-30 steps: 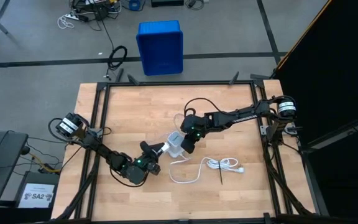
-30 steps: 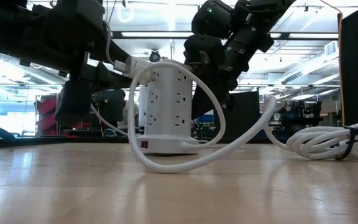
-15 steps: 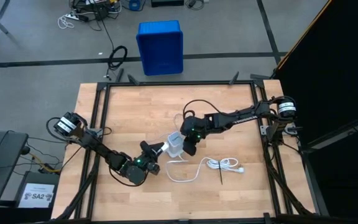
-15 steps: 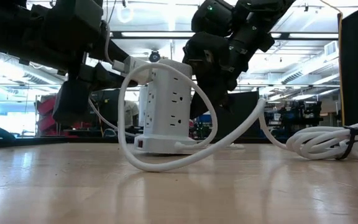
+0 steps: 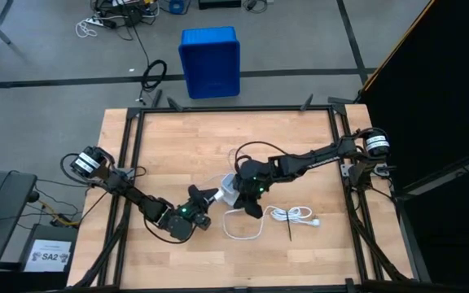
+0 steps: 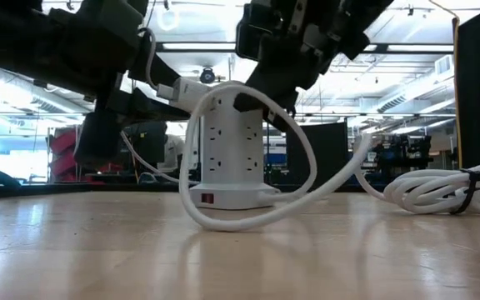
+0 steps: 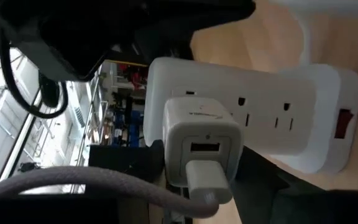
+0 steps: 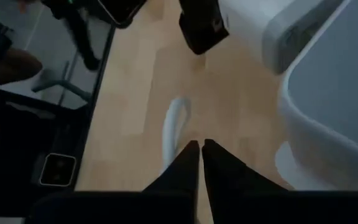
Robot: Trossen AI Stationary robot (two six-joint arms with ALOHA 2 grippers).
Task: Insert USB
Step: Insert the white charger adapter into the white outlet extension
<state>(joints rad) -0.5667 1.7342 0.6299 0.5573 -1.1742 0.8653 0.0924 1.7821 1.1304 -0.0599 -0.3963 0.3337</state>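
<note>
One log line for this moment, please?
left gripper: by charger block | USB plug: at its port | right gripper: shut, by power tower

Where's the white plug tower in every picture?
High view: plug tower, mid-table.
Low view: standing upright, centre.
Left wrist view: close up, behind the charger block.
Right wrist view: probably the big white body.
Shared landmark: thick white cord looping from its base.

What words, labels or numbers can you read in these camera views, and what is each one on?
"SA2": white label on the dark box beside the table, at the high view's lower left.
Faint grey print on the white charger block plugged into the white power tower: too blurred to read.
Nothing else is readable.
</note>
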